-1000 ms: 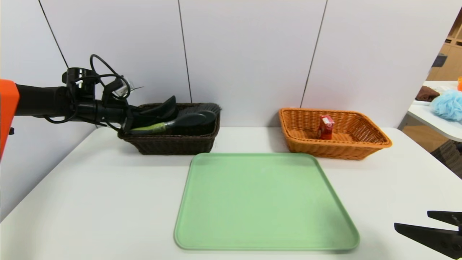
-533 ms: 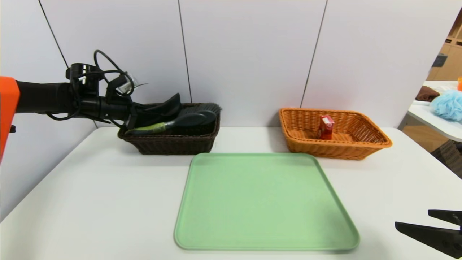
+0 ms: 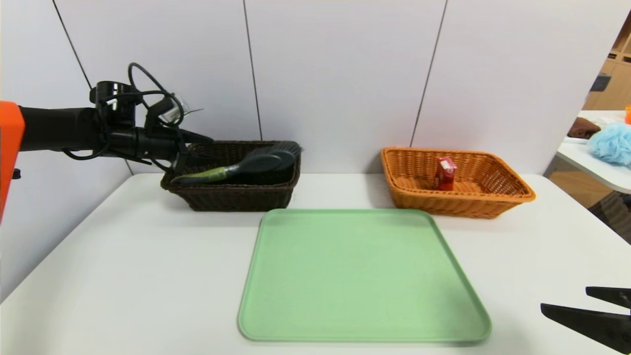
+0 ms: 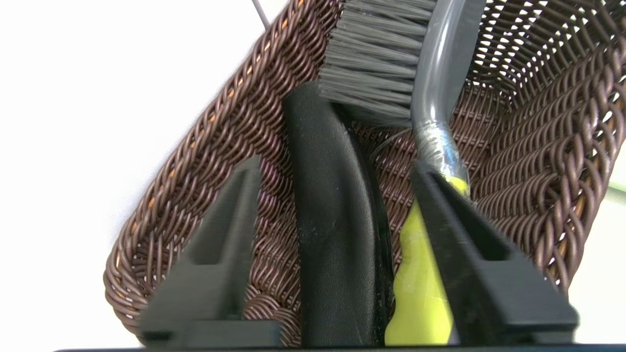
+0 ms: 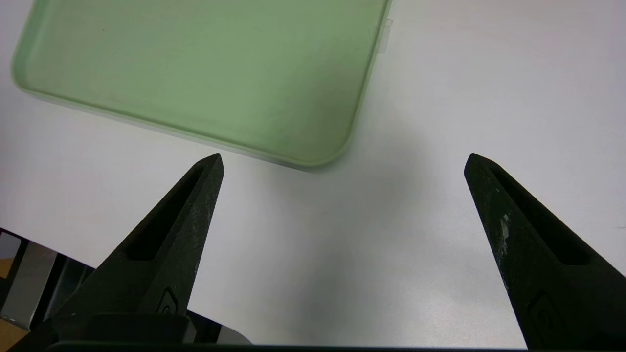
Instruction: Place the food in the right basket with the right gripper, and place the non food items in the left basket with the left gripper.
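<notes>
The dark brown left basket (image 3: 236, 197) holds the brush (image 3: 256, 162), its olive-green handle pointing toward my left gripper (image 3: 197, 147). That gripper hovers open over the basket's left end. In the left wrist view the black pouch (image 4: 332, 220) lies inside the basket (image 4: 220, 142) between the spread fingers of the left gripper (image 4: 336, 166), touching neither, with the brush (image 4: 376, 54) beside it. The red carton (image 3: 445, 173) stands in the orange right basket (image 3: 512, 190). My right gripper (image 3: 564, 299) (image 5: 343, 156) is parked open and empty at the table's front right.
A green tray (image 3: 360, 276) (image 5: 195, 63) lies mid-table in front of both baskets. A wall stands right behind the baskets. A side table (image 3: 586, 162) at the far right carries a blue puff (image 3: 613, 143).
My left gripper has opened and let go of the black pouch, which has dropped out of the head view into the brown basket. The right arm has not moved.
</notes>
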Robot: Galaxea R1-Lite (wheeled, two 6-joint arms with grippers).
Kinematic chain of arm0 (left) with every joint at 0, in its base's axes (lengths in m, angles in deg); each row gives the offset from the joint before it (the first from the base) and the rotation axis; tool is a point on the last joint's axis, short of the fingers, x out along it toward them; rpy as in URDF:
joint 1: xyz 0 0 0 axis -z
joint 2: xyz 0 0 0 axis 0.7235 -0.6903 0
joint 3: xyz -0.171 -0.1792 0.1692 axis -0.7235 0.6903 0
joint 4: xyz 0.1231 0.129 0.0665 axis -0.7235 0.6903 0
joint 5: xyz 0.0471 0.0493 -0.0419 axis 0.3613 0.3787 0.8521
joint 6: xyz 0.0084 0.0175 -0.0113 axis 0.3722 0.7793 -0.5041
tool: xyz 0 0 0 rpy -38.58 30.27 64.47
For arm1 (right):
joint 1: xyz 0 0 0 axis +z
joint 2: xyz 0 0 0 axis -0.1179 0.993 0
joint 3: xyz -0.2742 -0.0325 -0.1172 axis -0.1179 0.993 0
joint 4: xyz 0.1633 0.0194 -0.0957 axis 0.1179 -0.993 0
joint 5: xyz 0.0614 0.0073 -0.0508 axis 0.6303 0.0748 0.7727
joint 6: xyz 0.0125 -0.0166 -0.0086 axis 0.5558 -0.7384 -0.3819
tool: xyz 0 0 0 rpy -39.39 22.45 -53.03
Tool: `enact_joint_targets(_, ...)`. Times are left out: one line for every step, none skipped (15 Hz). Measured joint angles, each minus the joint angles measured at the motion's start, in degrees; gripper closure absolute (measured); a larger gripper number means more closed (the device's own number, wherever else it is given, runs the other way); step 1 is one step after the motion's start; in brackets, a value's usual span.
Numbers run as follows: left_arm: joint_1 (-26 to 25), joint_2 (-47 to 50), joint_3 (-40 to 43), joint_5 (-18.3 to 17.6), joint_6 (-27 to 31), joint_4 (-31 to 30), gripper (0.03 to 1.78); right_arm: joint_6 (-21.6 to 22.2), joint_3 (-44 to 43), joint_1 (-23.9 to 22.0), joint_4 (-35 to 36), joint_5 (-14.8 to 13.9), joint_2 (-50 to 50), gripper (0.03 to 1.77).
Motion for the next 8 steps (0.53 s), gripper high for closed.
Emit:
enact_joint_targets(0.0, 0.5, 0.0, 0.0, -0.4, 0.0, 0.59, 0.0, 0.0, 0.0, 0.0, 0.0, 0.0, 0.10)
enact_joint_targets(0.0, 1.1, 0.0, 0.0, -1.3, 0.0, 0.54, 0.0, 0.0, 0.0, 0.0, 0.0, -0.1, 0.10)
enact_joint_targets(0.0, 2.2, -0.2, 0.0, -3.0, 0.0, 0.48, 0.0, 0.0, 0.0, 0.2, 0.0, -0.1, 0.10)
enact_joint_targets(0.0, 3.5, -0.4, 0.0, -5.5, 0.2, 0.44, 0.0, 0.0, 0.0, 0.4, 0.0, -0.2, 0.10)
enact_joint_targets(0.3, 4.9, -0.4, 0.1, -8.1, 0.5, 0.40, 0.0, -0.1, 0.0, 0.4, 0.1, -0.3, 0.10)
enact_joint_targets(0.7, 6.8, -0.1, 0.5, -11.4, 0.9, 0.37, 0.0, -0.5, 0.0, 0.4, 0.1, -0.3, 0.10)
enact_joint_targets(1.1, 8.8, 0.3, 1.4, -14.9, 1.2, 0.33, 0.0, -0.9, 0.0, 0.4, 0.1, -0.6, 0.10)
enact_joint_targets(1.4, 10.5, 0.7, 2.6, -17.5, 1.6, 0.31, 0.0, -1.4, 0.0, 0.4, 0.1, -1.0, 0.10)
